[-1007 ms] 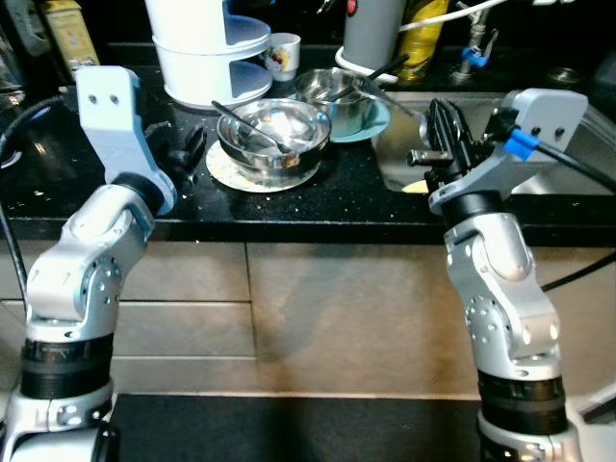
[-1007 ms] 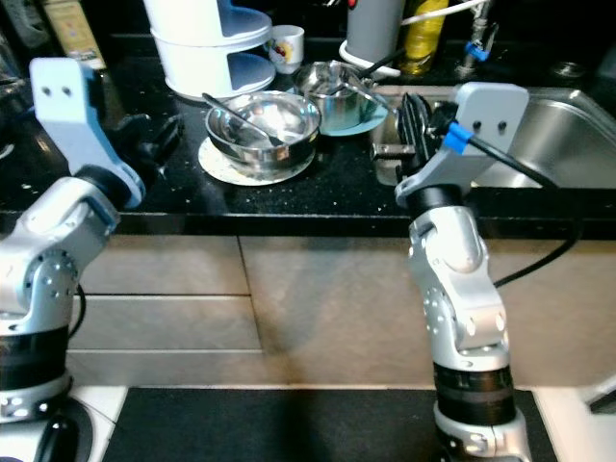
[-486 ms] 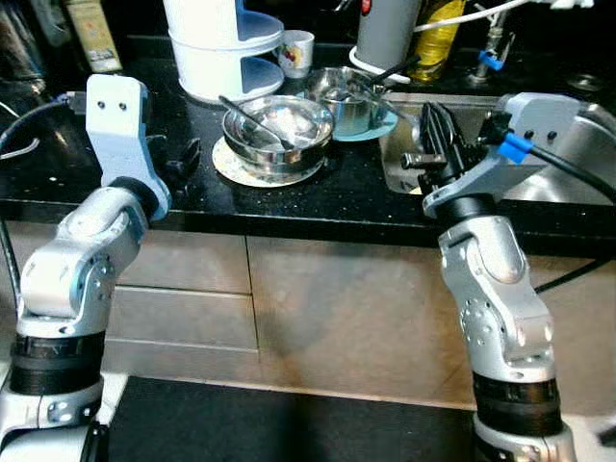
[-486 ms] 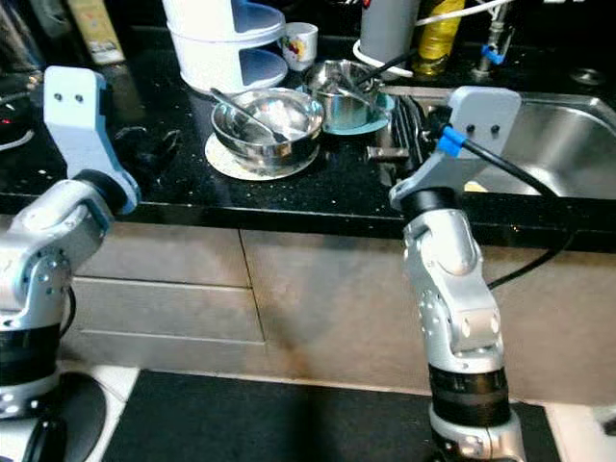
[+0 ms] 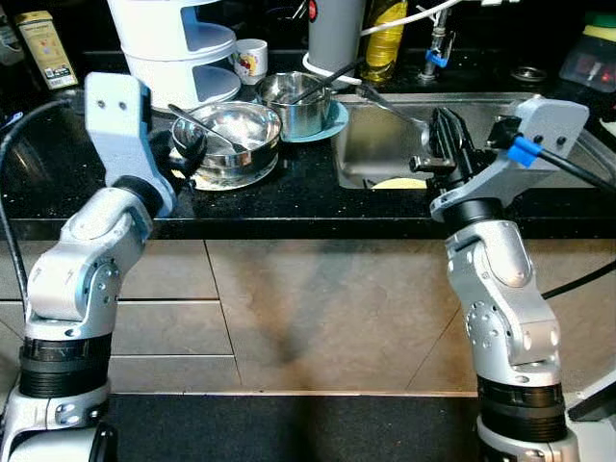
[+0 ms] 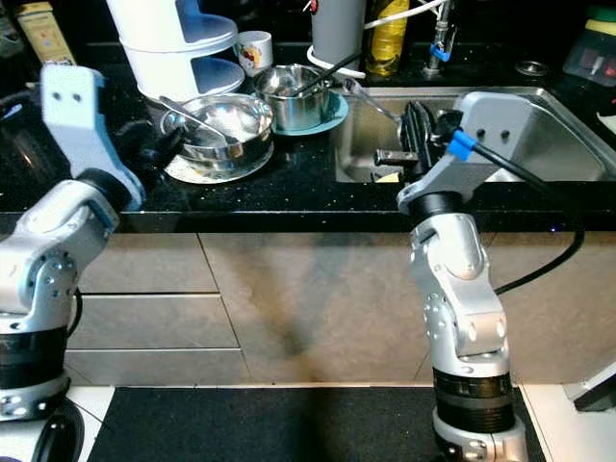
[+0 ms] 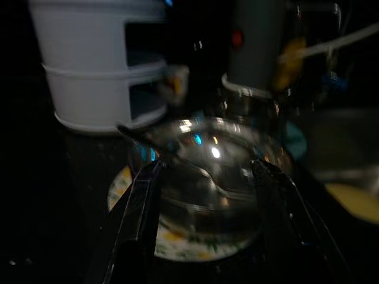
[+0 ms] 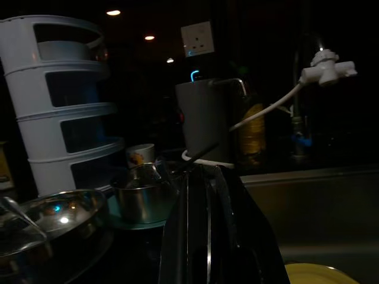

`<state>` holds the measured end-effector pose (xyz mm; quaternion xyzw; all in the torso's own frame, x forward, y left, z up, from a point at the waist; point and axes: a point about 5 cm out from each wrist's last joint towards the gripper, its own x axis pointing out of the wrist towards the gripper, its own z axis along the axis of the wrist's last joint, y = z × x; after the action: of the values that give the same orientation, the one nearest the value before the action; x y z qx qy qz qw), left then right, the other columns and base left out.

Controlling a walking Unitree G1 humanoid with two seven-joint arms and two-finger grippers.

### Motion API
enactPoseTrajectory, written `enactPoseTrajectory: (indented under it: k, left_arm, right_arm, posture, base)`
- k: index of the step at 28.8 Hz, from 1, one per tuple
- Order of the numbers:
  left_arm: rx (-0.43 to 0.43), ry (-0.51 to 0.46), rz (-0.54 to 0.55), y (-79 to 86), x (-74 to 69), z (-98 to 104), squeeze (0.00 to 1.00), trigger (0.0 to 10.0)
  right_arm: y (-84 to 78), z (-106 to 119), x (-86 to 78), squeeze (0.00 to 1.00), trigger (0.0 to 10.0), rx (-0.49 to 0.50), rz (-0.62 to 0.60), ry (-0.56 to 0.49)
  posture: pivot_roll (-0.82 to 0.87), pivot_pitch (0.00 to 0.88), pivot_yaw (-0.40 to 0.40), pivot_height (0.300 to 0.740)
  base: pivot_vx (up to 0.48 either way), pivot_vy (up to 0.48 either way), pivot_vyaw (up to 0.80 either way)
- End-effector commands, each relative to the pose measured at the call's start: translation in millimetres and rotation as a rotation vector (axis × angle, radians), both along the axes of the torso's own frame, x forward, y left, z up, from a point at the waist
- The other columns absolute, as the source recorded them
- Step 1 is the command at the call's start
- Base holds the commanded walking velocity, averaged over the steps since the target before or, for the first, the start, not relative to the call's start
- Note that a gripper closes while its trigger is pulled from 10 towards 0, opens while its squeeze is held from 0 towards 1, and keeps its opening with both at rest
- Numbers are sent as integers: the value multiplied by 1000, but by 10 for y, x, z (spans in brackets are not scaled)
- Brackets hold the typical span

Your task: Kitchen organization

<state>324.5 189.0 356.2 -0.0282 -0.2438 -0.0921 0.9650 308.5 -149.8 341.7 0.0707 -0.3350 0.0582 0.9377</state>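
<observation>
A steel bowl [image 5: 226,130] with a spoon in it rests on a patterned plate [image 5: 214,177] on the black counter. Behind it a smaller steel pot [image 5: 294,91] holding utensils stands on a teal plate [image 5: 327,123]. My left gripper [image 7: 207,177] is open at the bowl's near side, and its fingers [image 7: 142,201] straddle the bowl's width without touching it. My right gripper [image 5: 445,135] is shut on a spoon, raised over the front part of the sink [image 5: 375,144]. A yellow item [image 5: 399,183] lies in the sink.
A white tiered container [image 5: 168,38] and a cup [image 5: 252,58] stand at the back left. A grey cylinder [image 5: 337,29], a yellow bottle [image 5: 385,38] and the tap [image 5: 438,53] line the back. A plastic box [image 5: 592,58] sits far right. The counter's front edge [image 5: 289,226] lies below both arms.
The camera has shifted, so the counter items sit further left in the picture. My left gripper now stands closer to the steel bowl. My right gripper is further over the sink.
</observation>
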Motion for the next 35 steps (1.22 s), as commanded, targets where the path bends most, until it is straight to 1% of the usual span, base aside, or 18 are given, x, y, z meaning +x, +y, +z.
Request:
enactPoseTrajectory:
  k: [1,2,4,6,7,8,11,16,18,21,22,24,25,26,27,29,32,35]
  left_arm:
    - [-20,-67,-37,-8,-72,93,0,10000]
    - [-32,-113,-158,-74,-149,140,0,10000]
    - [-33,-125,-207,-103,-178,153,0,10000]
    - [-35,-152,-381,-204,-296,173,0,10000]
    - [6,-153,-550,-307,-423,143,0,10000]
    - [6,-153,-550,-307,-423,143,0,10000]
    - [103,-107,-716,-420,-553,17,0,10000]
    - [187,-36,-776,-457,-582,-111,0,10000]
    - [215,9,-843,-469,-621,-165,0,10000]
    - [304,141,-910,-455,-704,-340,0,10000]
    - [304,141,-910,-455,-704,-340,0,10000]
    - [396,287,-894,-431,-713,-546,0,10000]
    - [396,287,-894,-431,-713,-546,0,10000]
    - [516,443,-829,-397,-690,-835,0,10000]
    - [562,531,-798,-375,-679,-1016,0,10000]
    - [591,588,-778,-358,-677,-1136,0,10000]
    - [638,859,-687,-280,-715,-1686,0,10000]
    - [656,1007,-659,-254,-819,-1981,0,10000]
  right_arm:
    - [6,2,-20,0,10000,17,19,0]
    - [-55,9,-2,0,10000,127,50,13]
    - [-79,13,4,0,10000,170,66,18]
    - [-149,32,4,0,10000,302,143,19]
    - [-199,63,-14,0,10000,433,265,8]
    - [-199,63,-14,0,10000,433,265,8]
    - [-212,125,-87,0,10000,523,472,-30]
    - [-235,170,-230,0,10000,586,663,-90]
    - [-233,180,-337,0,10000,613,807,-114]
    - [-183,85,-479,0,10000,495,995,-75]
    - [-183,85,-479,0,10000,495,995,-75]
    - [-130,-88,-595,0,10000,358,1097,3]
    - [-130,-88,-595,0,10000,358,1097,3]
    - [-64,-344,-626,0,10000,203,1100,159]
    - [-41,-488,-615,0,10000,157,1088,243]
    - [-28,-584,-609,0,10000,131,1081,297]
    - [-57,-941,-538,0,10000,86,980,481]
    - [-116,-1159,-550,0,10000,64,941,599]
  posture:
    - [13,237,20,740]
    - [14,238,20,740]
    - [14,238,20,740]
    - [14,238,20,740]
    - [14,235,20,740]
    - [14,235,20,740]
    - [14,235,20,740]
    - [10,238,24,740]
    - [12,240,22,740]
    - [12,240,22,740]
    - [12,240,22,740]
    - [12,240,22,740]
    - [12,240,22,740]
    - [12,240,22,740]
    - [9,243,20,740]
    - [9,243,20,740]
    - [5,245,24,740]
    - [2,246,27,740]
  base:
    - [0,0,0]
    - [0,0,0]
    - [0,0,0]
    - [0,0,0]
    - [0,0,0]
    - [0,0,0]
    - [0,0,0]
    - [0,0,0]
    - [0,0,0]
    - [0,0,0]
    - [0,0,0]
    - [0,0,0]
    - [0,0,0]
    - [0,0,0]
    - [0,0,0]
    - [0,0,0]
    - [0,0,0]
    - [0,0,0]
